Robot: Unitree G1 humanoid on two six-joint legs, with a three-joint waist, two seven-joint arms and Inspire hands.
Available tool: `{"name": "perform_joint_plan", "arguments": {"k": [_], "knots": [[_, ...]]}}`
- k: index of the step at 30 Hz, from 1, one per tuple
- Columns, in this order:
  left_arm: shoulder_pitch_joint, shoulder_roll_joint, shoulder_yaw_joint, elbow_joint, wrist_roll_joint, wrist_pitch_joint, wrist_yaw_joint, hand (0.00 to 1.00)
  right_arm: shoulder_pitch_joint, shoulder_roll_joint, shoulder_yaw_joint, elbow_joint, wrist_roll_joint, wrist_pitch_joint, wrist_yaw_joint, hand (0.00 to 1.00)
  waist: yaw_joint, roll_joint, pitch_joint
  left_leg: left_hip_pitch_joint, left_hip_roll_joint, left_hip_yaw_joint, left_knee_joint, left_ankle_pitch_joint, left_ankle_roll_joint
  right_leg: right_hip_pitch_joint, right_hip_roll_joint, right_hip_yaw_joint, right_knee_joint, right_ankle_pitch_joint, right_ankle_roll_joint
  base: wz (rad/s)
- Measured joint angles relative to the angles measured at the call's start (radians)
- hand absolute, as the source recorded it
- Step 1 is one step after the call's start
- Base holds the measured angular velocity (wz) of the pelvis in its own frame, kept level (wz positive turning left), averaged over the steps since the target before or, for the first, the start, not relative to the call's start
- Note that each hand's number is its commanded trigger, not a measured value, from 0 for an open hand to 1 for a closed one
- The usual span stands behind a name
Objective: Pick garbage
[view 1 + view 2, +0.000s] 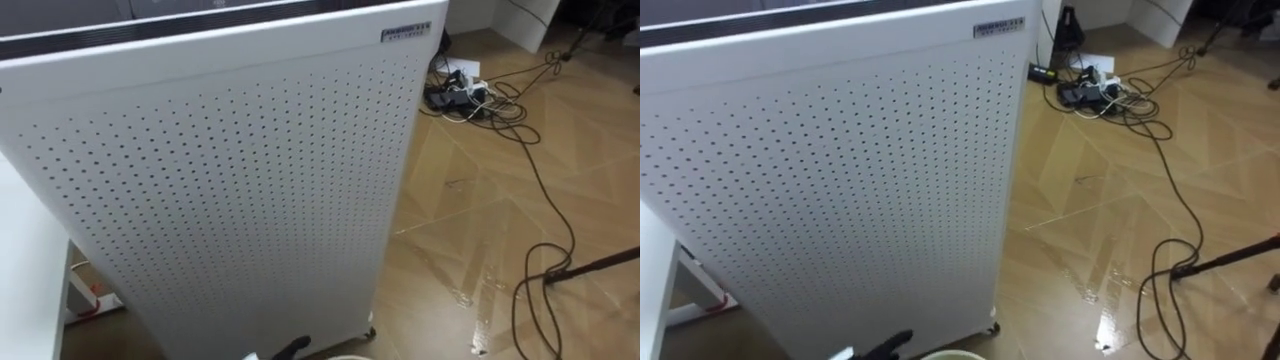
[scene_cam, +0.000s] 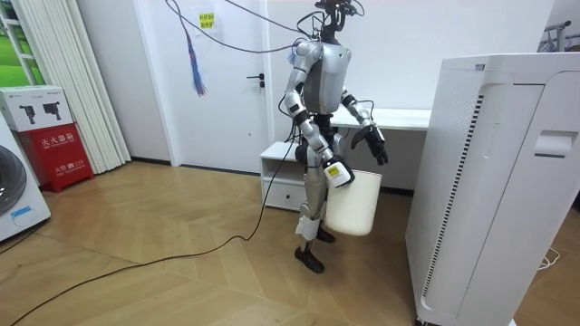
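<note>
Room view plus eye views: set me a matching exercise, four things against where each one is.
1 white bin
2 air purifier
3 red box
4 power strip with cables

a on the floor beyond the air purifier
b at the room view's left, by the curtain
c at the robot's right hand
d close before the robot

Pairs: 1-c; 2-d; 3-b; 4-a

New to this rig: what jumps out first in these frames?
A tall white perforated air purifier stands right before the robot, a tangle of cables on the wood floor beyond its right edge. In the room view a white bin hangs at the right hand, the left hand raised open toward the purifier.
</note>
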Motion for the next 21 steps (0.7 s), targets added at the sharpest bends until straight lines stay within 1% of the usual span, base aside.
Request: {"name": "perform_joint_plan", "arguments": {"k": [1, 3, 5, 6, 7, 8, 9, 10, 11, 12, 16, 17, 18, 19, 21], "knots": [[0.000, -0.004, 0.000, 0.025, -0.001, 0.000, 0.000, 0.00, 0.002, 0.001, -0.002, 0.013, 0.007, 0.000, 0.000, 1.00, 0.001, 0.000, 0.0003, 0.005, 0.000, 0.000, -0.001, 0.000, 0.000, 0.006, 0.000, 0.000, -0.001, 0.000, 0.000, 0.00], [-0.003, -0.020, 0.003, 0.121, -0.007, -0.001, 0.003, 0.00, 0.006, 0.014, -0.012, 0.064, 0.033, 0.000, -0.001, 1.00, 0.001, -0.002, 0.0010, 0.021, 0.002, 0.000, -0.005, -0.001, -0.001, 0.021, 0.001, 0.000, -0.003, -0.003, 0.000, 0.00], [0.006, -0.020, 0.003, 0.141, -0.011, 0.000, 0.001, 0.00, 0.007, 0.026, -0.024, 0.094, 0.040, -0.003, -0.003, 1.00, -0.001, -0.003, 0.0017, 0.021, 0.007, -0.001, -0.005, -0.002, -0.003, 0.024, 0.004, 0.001, -0.006, -0.004, 0.000, 0.04], [0.010, -0.022, 0.003, 0.154, -0.040, -0.003, 0.002, 0.00, 0.008, 0.032, -0.032, 0.126, 0.045, -0.017, -0.001, 1.00, 0.000, -0.002, 0.0010, 0.021, 0.008, -0.002, -0.006, -0.002, -0.003, 0.029, 0.006, 0.001, -0.016, -0.003, 0.000, 0.04], [0.012, -0.024, 0.004, 0.164, -0.054, -0.007, 0.002, 0.00, 0.009, 0.035, -0.038, 0.139, 0.046, -0.023, 0.000, 1.00, 0.000, -0.001, 0.0004, 0.021, 0.008, -0.002, -0.007, -0.002, -0.003, 0.030, 0.007, 0.002, -0.017, -0.003, 0.000, 0.04], [0.013, -0.024, 0.004, 0.196, -0.090, -0.024, 0.003, 0.00, 0.015, 0.044, -0.051, 0.161, 0.052, -0.036, 0.002, 1.00, 0.000, 0.001, -0.0003, 0.022, 0.006, -0.002, -0.008, -0.003, -0.004, 0.031, 0.009, 0.002, -0.018, -0.002, -0.001, 0.00], [0.013, -0.024, 0.005, 0.237, -0.118, -0.035, 0.006, 0.00, 0.024, 0.044, -0.054, 0.172, 0.068, -0.044, 0.002, 1.00, 0.001, 0.002, -0.0009, 0.022, 0.007, -0.002, -0.010, -0.004, -0.006, 0.033, 0.011, 0.001, -0.018, -0.002, -0.001, 0.00], [0.013, -0.024, 0.006, 0.259, -0.127, -0.038, 0.010, 0.00, 0.028, 0.044, -0.056, 0.179, 0.080, -0.047, 0.002, 1.00, 0.001, 0.003, -0.0012, 0.024, 0.008, -0.002, -0.012, -0.004, -0.006, 0.035, 0.012, 0.001, -0.020, -0.002, -0.002, 0.00], [0.010, -0.029, 0.013, 0.305, -0.135, -0.042, 0.015, 0.00, 0.029, 0.045, -0.060, 0.201, 0.091, -0.059, 0.001, 1.00, 0.000, 0.005, -0.0004, 0.028, 0.009, -0.002, -0.014, -0.005, -0.008, 0.039, 0.015, 0.001, -0.025, -0.002, -0.003, 0.00], [0.008, -0.031, 0.016, 0.352, -0.136, -0.045, 0.020, 0.00, 0.029, 0.044, -0.062, 0.229, 0.120, -0.068, 0.000, 1.00, 0.001, 0.008, -0.0019, 0.033, 0.011, -0.002, -0.015, -0.007, -0.011, 0.046, 0.017, 0.001, -0.035, 0.000, -0.005, -0.03], [0.008, -0.041, 0.042, 0.460, -0.137, -0.057, 0.044, 0.00, 0.030, 0.045, -0.080, 0.301, 0.199, -0.090, -0.004, 1.00, -0.001, 0.011, -0.0010, 0.035, 0.011, -0.002, -0.016, -0.009, -0.013, 0.047, 0.017, -0.001, -0.036, -0.002, -0.005, 0.00], [0.009, -0.050, 0.060, 0.492, -0.138, -0.065, 0.054, 0.00, 0.030, 0.048, -0.095, 0.325, 0.205, -0.097, -0.005, 1.00, 0.000, 0.012, -0.0010, 0.036, 0.010, -0.002, -0.017, -0.009, -0.013, 0.048, 0.017, 0.001, -0.036, -0.003, -0.004, 0.00], [0.008, -0.068, 0.079, 0.523, -0.148, -0.071, 0.071, 0.00, 0.029, 0.052, -0.111, 0.347, 0.207, -0.100, -0.005, 1.00, 0.000, 0.012, -0.0010, 0.038, 0.009, -0.002, -0.018, -0.009, -0.013, 0.048, 0.016, 0.002, -0.035, -0.004, -0.003, 0.00], [0.009, -0.074, 0.083, 0.543, -0.164, -0.075, 0.078, 0.00, 0.028, 0.057, -0.121, 0.358, 0.207, -0.100, -0.006, 1.00, 0.001, 0.012, -0.0010, 0.040, 0.009, -0.001, -0.019, -0.009, -0.013, 0.049, 0.016, 0.001, -0.036, -0.004, -0.003, 0.00], [-0.006, -0.101, 0.120, 0.636, -0.247, -0.086, 0.106, 0.00, 0.032, 0.082, -0.153, 0.412, 0.216, -0.107, -0.008, 1.00, 0.000, 0.008, 0.0005, 0.056, 0.011, -0.002, -0.026, -0.009, -0.013, 0.067, 0.020, 0.002, -0.051, -0.004, -0.003, 0.00]]}}
